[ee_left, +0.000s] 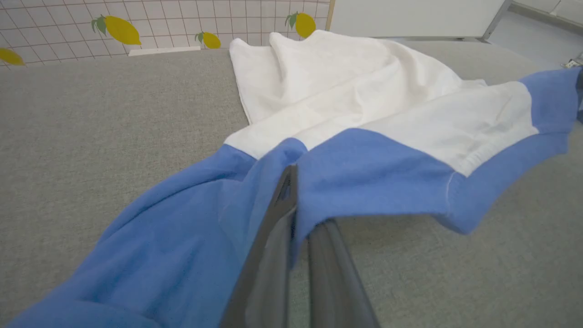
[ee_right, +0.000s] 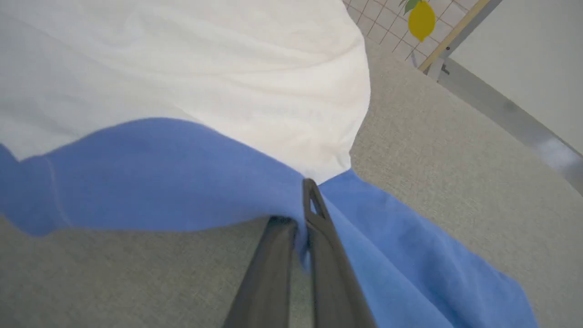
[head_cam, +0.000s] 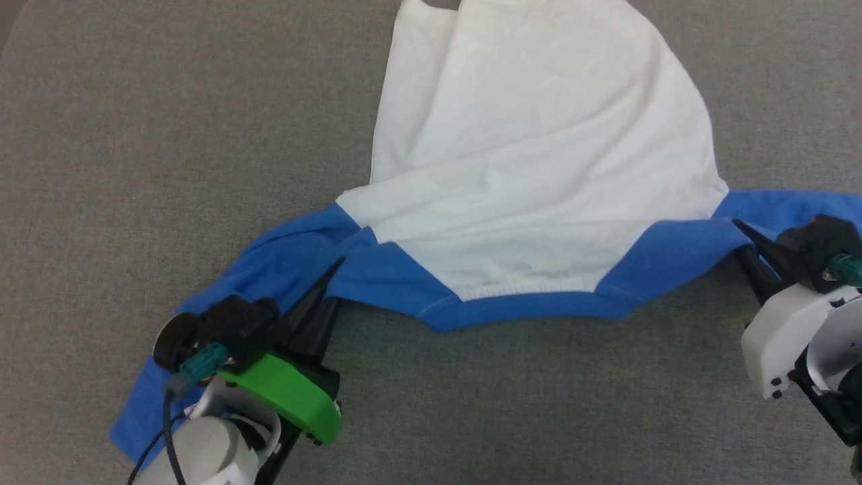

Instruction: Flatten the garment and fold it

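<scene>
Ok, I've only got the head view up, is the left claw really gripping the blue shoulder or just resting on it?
Observer: Gripping. The left claw is shut on the garment, one finger over the blue fold, one under.
Operator: And the right one?
Observer: The right claw is shut too, pinching the blue edge right below the white body's corner.
Operator: What's past the shirt's far end?
Observer: More grey surface, then a tiled wall with lemon prints.

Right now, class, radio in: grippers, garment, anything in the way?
Shut on the garment, blue sleeves: left gripper, right gripper. White body rumpled, unfolded. Nothing in the way.
</scene>
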### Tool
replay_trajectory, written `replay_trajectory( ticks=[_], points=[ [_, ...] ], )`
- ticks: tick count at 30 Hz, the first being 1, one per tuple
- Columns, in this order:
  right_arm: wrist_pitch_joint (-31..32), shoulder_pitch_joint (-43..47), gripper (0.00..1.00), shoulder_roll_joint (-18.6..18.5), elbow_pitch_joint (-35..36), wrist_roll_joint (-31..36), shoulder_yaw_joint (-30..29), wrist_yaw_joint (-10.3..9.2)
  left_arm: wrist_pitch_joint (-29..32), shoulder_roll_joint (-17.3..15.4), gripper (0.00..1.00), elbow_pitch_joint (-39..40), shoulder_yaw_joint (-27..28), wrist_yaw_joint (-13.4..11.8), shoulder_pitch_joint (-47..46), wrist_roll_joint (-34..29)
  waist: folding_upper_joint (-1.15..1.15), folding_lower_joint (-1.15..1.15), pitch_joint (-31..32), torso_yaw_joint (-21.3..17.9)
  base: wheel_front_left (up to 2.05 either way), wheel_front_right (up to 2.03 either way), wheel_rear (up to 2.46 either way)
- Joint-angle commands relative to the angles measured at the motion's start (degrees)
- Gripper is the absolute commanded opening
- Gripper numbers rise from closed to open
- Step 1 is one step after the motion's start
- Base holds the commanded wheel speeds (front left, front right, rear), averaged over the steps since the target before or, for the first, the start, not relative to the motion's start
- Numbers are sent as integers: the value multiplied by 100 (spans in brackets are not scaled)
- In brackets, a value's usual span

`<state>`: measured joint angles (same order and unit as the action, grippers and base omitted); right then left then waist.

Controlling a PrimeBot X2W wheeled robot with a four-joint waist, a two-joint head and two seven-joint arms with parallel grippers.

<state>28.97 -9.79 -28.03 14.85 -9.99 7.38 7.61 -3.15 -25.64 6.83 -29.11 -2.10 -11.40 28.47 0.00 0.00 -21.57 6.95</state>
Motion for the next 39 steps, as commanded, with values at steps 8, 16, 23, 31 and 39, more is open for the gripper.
replay_trajectory(
  ticks=[8, 16, 23, 31, 39],
  points=[
    [-637, -199, 0, 550, 822, 256, -522, -12, -291, -72, 0, 1033, 564, -340, -131, 91, 0, 0, 997, -500, 0, 0, 0],
    [-816, -1067, 0, 567, 1445, 428, -624, -12, 159, -238, 0, 2036, 1065, -696, -987, -35, 0, 0, 1400, -692, 0, 0, 0],
    [-511, -2055, 0, 252, 1776, 370, -498, -12, 1107, -519, 0, 2616, 1230, -715, -1939, 48, 0, 0, 1564, -791, 0, 0, 0],
    [-127, -2863, 0, 54, 1367, 79, -97, -12, 1935, -633, 0, 2344, 1209, -621, -2833, 293, 0, 0, 1384, -825, 0, 0, 0],
    [-133, -4253, 0, -173, 166, 14, 482, -12, 2226, -678, 0, 878, 1053, -223, -4116, 238, 0, 0, 611, -767, 0, 0, 0]
  ],
)
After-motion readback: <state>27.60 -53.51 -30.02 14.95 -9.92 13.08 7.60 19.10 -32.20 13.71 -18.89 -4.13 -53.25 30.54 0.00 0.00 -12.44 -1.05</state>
